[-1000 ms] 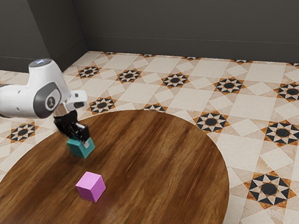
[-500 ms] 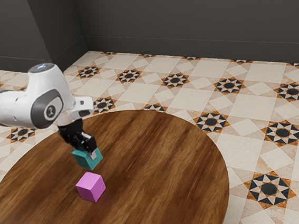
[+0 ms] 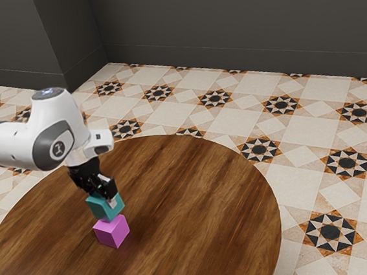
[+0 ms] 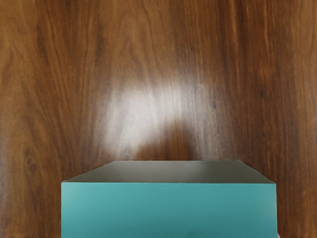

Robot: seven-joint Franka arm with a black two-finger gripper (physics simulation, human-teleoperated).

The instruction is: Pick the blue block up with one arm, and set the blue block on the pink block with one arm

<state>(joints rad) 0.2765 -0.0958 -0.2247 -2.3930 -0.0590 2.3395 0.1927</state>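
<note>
The claw (image 3: pixel 104 194) is clenched on the blue block (image 3: pixel 106 207) from above. It holds it squarely over the pink block (image 3: pixel 111 231) at the near side of the tabletop (image 3: pixel 196 201), still a little above it, so it must be lowered before release.

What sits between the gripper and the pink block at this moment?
The blue block, gripped by the fingers and still just above the pink block, as seen in the exterior view; nothing else.
</note>
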